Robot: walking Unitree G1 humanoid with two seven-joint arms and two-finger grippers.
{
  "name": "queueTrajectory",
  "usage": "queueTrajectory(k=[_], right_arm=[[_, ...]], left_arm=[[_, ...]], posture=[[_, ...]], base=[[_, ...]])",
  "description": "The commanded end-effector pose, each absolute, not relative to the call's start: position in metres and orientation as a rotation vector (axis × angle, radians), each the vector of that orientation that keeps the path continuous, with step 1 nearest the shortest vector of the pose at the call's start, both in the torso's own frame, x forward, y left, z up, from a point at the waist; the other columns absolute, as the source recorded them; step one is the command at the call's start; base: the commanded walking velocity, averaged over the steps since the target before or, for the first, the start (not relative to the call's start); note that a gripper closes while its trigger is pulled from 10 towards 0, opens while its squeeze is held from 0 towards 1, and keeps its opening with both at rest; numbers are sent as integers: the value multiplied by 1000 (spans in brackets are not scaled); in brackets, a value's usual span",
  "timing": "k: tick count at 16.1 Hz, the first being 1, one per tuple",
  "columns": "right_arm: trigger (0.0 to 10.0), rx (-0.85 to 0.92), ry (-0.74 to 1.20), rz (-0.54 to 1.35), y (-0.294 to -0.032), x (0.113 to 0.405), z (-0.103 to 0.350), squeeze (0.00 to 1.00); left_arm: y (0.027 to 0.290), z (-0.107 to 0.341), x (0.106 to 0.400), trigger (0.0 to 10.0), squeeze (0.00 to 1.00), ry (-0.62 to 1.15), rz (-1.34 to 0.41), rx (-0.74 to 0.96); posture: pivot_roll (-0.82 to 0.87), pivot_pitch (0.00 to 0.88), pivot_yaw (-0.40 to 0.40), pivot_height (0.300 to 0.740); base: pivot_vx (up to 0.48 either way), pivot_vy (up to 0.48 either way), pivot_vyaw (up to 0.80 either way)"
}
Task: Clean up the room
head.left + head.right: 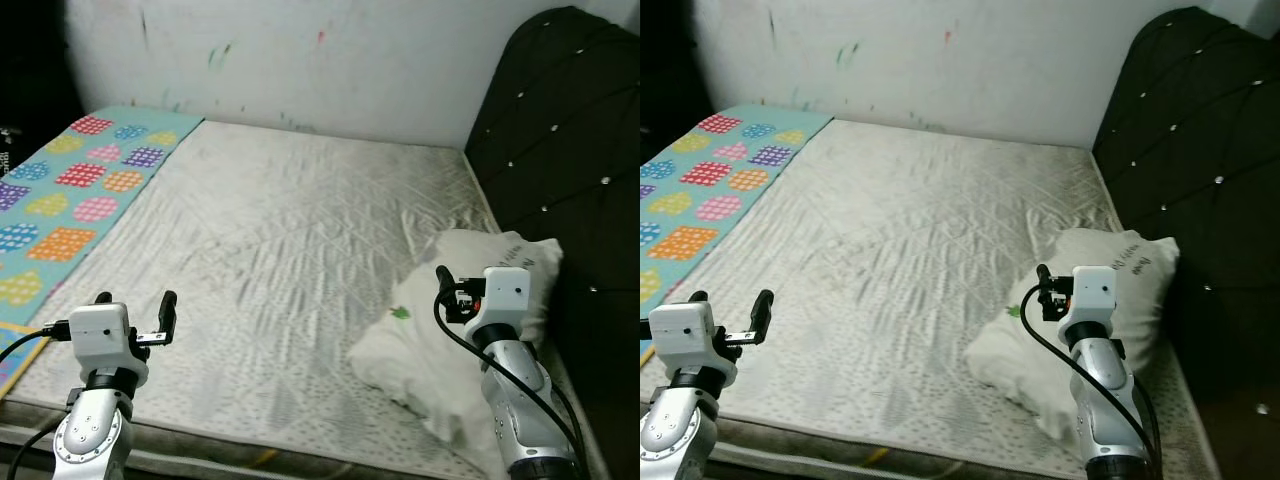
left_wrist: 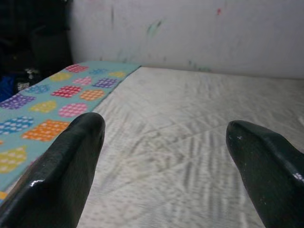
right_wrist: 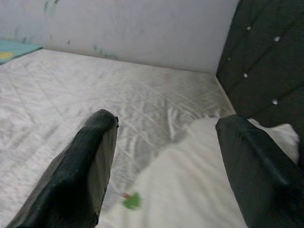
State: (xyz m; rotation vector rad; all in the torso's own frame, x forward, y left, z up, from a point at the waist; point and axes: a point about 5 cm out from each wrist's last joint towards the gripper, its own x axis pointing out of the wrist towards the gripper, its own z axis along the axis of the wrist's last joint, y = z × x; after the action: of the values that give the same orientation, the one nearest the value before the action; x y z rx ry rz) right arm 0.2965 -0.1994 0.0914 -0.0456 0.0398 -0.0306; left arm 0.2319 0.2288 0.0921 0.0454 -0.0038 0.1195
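Observation:
A white pillow (image 1: 445,330) with a small green print lies on the bed's near right part, beside the dark headboard. My right gripper (image 1: 452,292) hovers over it, open, with nothing between its fingers (image 3: 80,175). At the bed's near left edge my left gripper (image 1: 135,312) is raised and open over the grey-white mattress cover (image 1: 290,250), its fingers (image 2: 61,166) empty. A teal blanket (image 1: 70,200) with coloured dotted squares lies along the bed's left side.
A black tufted headboard (image 1: 570,160) stands on the right. A white wall (image 1: 300,60) with small paint marks runs behind the bed. The bed's front edge (image 1: 280,450) is just before me.

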Motion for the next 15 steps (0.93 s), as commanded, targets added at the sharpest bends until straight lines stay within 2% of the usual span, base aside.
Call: queueTrajectory(k=[1,14,15], right_arm=[[10000,176,207,169,-136,327,59,0],[10000,181,202,160,-137,327,60,0],[10000,181,203,159,-137,327,60,0]], left_arm=[[153,63,324,10000,0,209,-27,-168],[154,62,324,10000,0,216,-15,-189],[154,62,324,10000,0,216,-15,-189]], posture=[[17,95,-10,740],[12,104,-10,740],[12,104,-12,740]], base=[[0,-398,0],[0,-307,0],[0,0,-587]])
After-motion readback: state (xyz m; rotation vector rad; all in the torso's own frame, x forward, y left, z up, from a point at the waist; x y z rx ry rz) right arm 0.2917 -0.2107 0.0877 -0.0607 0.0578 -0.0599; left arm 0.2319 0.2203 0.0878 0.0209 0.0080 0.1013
